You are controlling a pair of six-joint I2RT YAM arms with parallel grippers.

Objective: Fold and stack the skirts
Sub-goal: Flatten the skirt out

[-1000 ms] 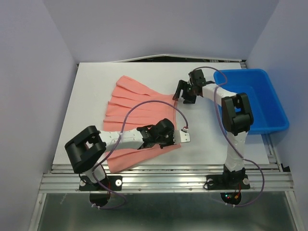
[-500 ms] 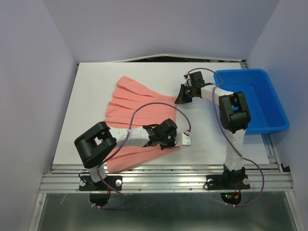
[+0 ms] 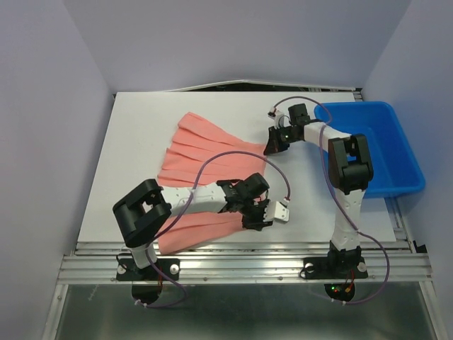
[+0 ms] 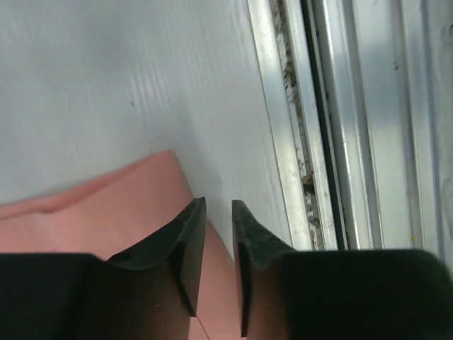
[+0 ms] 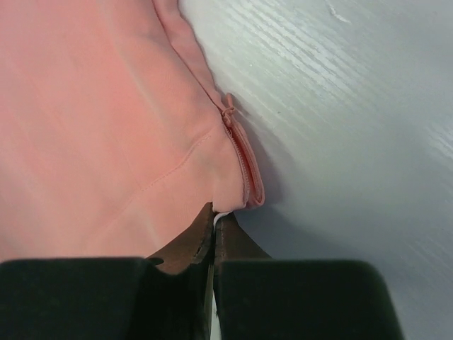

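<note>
From above, the skirt [image 3: 205, 152] lies flat left of the table's [image 3: 134, 120] centre, with the left gripper [image 3: 258, 218] at its near waist corner and the right gripper [image 3: 272, 145] at the far one, presumably to fold it.
Left wrist: fingers [image 4: 185, 241] slightly apart, pinching nothing.
Right wrist: fingers [image 5: 202, 230] clamped together on the corner by the zipper [image 5: 244, 166].

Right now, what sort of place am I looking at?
Probably a lab robot cell: a white table boxed in by plain pale walls, aluminium mounting rails, and a blue plastic bin.
</note>
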